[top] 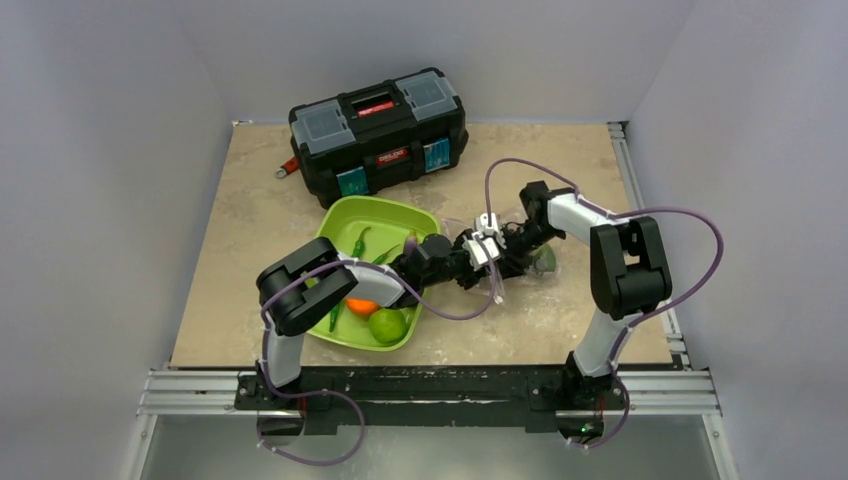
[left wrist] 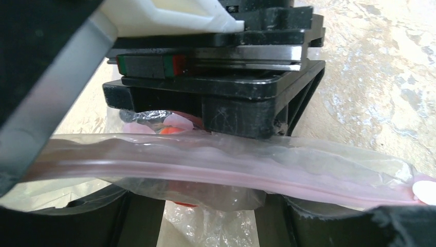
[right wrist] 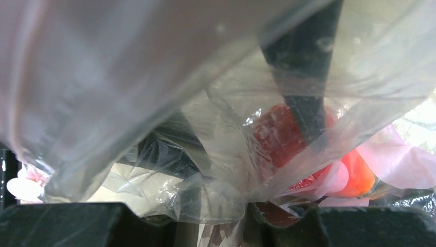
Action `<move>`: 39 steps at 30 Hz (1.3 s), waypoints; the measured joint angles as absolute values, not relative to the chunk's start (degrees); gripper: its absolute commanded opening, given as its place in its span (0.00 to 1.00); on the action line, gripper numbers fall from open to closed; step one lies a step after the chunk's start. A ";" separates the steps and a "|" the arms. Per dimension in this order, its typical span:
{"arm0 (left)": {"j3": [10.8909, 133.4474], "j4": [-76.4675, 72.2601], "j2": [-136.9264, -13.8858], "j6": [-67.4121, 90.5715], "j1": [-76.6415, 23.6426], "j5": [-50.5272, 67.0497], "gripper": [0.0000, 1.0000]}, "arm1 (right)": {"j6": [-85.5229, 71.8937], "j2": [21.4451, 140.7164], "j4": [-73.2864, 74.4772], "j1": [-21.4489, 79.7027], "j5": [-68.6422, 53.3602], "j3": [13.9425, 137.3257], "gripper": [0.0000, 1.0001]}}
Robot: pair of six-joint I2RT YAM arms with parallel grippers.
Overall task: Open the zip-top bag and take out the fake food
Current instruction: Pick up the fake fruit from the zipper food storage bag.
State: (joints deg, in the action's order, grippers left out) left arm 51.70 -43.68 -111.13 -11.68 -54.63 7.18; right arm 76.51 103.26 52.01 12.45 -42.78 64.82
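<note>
Where both grippers meet near the middle of the table (top: 250,190), just beside the right rim of the tray (top: 345,215), the bag (left wrist: 329,164) hangs between them, a strawberry (right wrist: 280,136) inside. The left gripper (left wrist: 211,226) has its jaws apart, with the pink zip strip (left wrist: 231,175) lying across them. The right gripper (right wrist: 216,226) (veiled by film) is partly open. Best to pinch opposite lips and pull evenly. The toolbox (top: 380,135) label is unreadable.

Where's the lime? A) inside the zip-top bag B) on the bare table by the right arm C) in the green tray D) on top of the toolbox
C: the lime lies in the green tray, at its near corner beside the orange.
</note>
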 measured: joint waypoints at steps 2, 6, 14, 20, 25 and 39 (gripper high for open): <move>52.07 -43.75 -111.61 -11.66 -54.63 6.39 0.43 | 76.38 103.57 51.99 12.23 -43.05 64.82 0.26; 52.23 -44.71 -112.40 -11.51 -54.35 4.45 0.20 | 76.07 103.66 51.99 12.36 -43.18 64.82 0.25; 49.80 -48.51 -111.87 -11.51 -53.91 5.89 0.12 | 75.42 102.43 51.57 11.49 -43.51 63.86 0.29; 46.02 -45.28 -109.03 -11.03 -53.91 10.66 0.27 | 75.33 96.64 52.97 7.99 -43.22 63.20 0.49; 45.39 -42.17 -107.50 -10.00 -53.91 14.39 0.42 | 76.60 90.41 53.54 6.35 -42.54 63.22 0.68; 45.56 -41.63 -108.66 -9.65 -53.91 11.79 0.63 | 76.95 99.42 43.51 12.49 -35.53 67.18 0.40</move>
